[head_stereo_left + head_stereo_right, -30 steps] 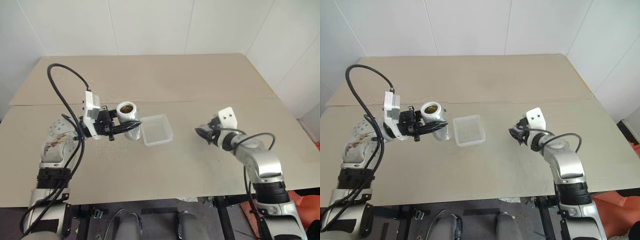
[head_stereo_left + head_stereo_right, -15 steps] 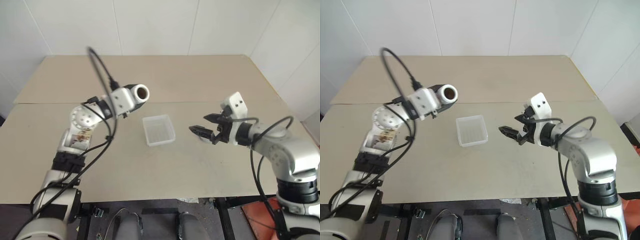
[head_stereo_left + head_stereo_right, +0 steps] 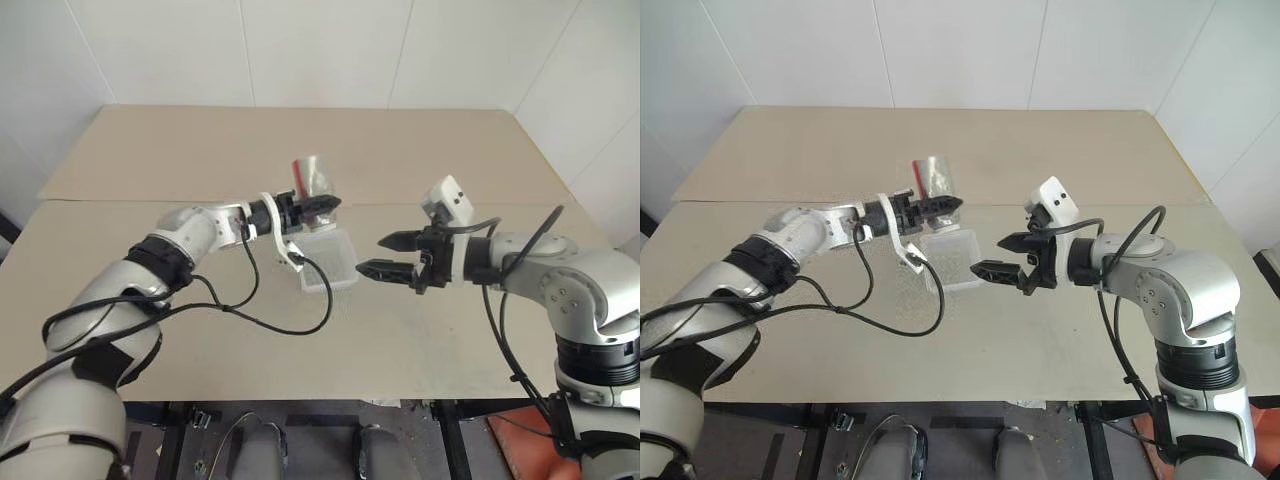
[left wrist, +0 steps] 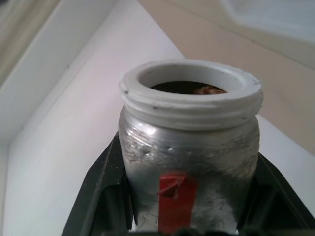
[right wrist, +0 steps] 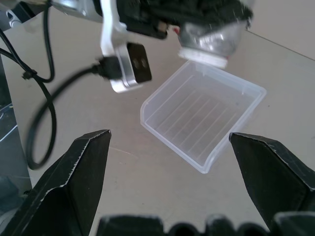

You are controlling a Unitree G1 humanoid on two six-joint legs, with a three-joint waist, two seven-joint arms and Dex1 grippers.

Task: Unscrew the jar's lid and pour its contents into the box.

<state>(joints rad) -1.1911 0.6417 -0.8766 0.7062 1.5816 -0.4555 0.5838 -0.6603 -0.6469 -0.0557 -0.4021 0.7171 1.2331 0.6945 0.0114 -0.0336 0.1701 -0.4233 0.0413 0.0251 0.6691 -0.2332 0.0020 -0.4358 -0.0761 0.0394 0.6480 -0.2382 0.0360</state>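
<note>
Left claw point(image 3: 322, 204) clenched on jar point(image 3: 308, 180), mouth tipped down over box point(image 3: 330, 260) at frame centre. Right claw point(image 3: 383, 255) spread wide, empty, just right of box on tabletop point(image 3: 420, 330).

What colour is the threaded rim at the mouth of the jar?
White, above a silvery-grey body, on the jar. It shows best in the left wrist view.

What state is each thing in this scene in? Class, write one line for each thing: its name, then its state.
jar: lid off, tipped mouth-down over the box, held in the left gripper.
contents: brown bit showing inside the jar's mouth, not yet poured.
box: upright on the table, nothing in it.
left gripper: shut on the jar.
right gripper: open, holding nothing, beside the box.
table: bears the box.
</note>
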